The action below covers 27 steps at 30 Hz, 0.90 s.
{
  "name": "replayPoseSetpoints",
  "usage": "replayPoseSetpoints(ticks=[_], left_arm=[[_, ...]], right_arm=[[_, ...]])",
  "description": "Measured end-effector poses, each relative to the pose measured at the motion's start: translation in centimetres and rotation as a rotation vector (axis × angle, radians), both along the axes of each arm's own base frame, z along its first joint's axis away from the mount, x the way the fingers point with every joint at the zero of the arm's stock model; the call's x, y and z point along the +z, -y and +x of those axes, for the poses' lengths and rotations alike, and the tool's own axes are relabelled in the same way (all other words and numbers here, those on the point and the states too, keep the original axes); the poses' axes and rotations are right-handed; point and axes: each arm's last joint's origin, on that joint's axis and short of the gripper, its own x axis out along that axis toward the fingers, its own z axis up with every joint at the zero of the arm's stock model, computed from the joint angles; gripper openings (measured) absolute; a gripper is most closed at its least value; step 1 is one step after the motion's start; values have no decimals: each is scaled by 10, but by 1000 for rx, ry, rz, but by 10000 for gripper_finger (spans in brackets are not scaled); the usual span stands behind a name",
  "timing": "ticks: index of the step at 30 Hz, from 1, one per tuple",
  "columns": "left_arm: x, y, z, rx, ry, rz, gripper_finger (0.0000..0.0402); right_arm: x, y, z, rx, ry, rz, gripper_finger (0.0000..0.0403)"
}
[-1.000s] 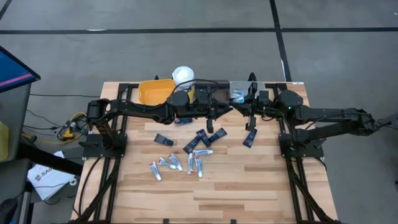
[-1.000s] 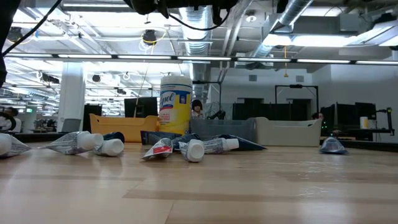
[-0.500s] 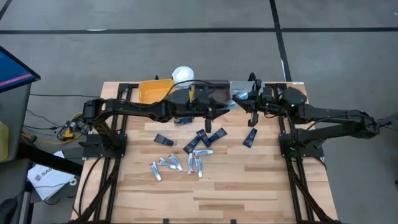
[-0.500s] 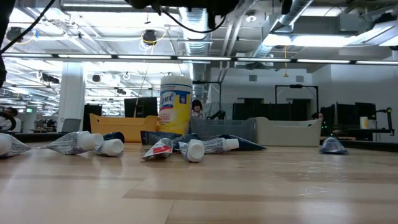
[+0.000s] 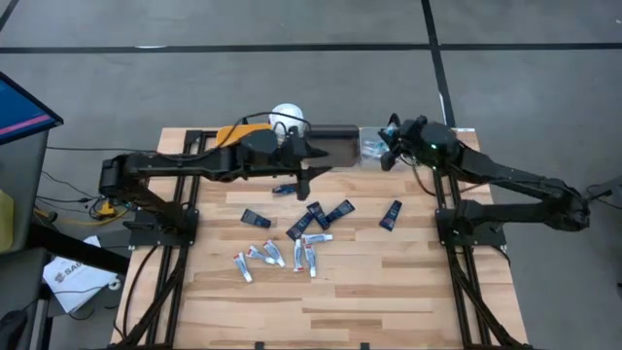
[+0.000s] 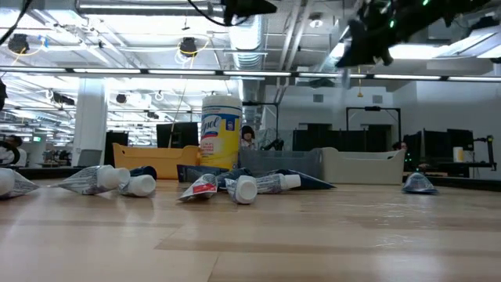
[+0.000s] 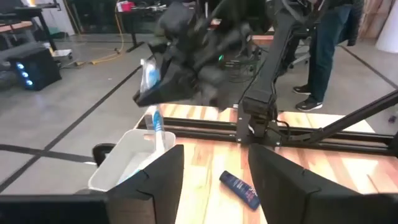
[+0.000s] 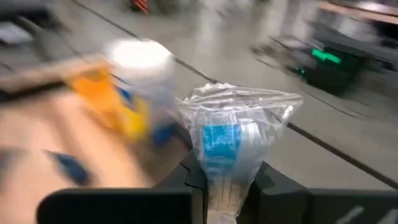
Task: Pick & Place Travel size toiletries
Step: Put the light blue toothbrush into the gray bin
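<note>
Right pincer: our right pincer (image 5: 392,142) hangs over the grey bin (image 5: 373,147) at the table's far edge, clamped on a clear plastic packet (image 8: 231,134) with a blue mark; we judge it a wrapped toothbrush, though the contents are blurred.

Left pincer: our left pincer (image 5: 302,177) sits near the middle of the table's far half, beside the dark bin (image 5: 332,149). In the left wrist view its fingers (image 7: 152,180) stand apart with nothing between them.

Done so far: the grey bin (image 7: 134,153) holds at least 1 toothbrush (image 7: 157,127), lying inside it. We judge sorting to be under way, not near its end.

Left on the table: about 3 navy tubes (image 5: 340,211) lie in the centre, 1 more lies just beyond them, 1 navy tube (image 5: 390,215) lies apart toward the right arm, and 1 (image 5: 255,219) apart to the left. Nearer the front edge lies a loose group of roughly 5 white tubes (image 5: 275,256) with red and blue marks. We cannot give an exact count where they overlap.

Other things: the yellow bin (image 5: 241,143) and the white-lidded tub (image 5: 288,119) stand at the far edge, left of the dark bin.

Judgement: the packet looks about ready to be released into the grey bin, while most of the toiletries are not yet picked.
</note>
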Motion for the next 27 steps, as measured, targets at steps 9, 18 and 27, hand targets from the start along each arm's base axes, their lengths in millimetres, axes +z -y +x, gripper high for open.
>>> replayPoseSetpoints(ticks=[9,18,27], left_arm=[[18,3,-21,-1,16,-7,178],[16,3,-20,-1,4,-10,171],[16,3,-20,-3,4,-10,173]], right_arm=[[-35,36,4,-198,-398,-76,33],[-60,57,13,-218,-704,-164,39],[-79,68,18,-215,-779,-118,62]])
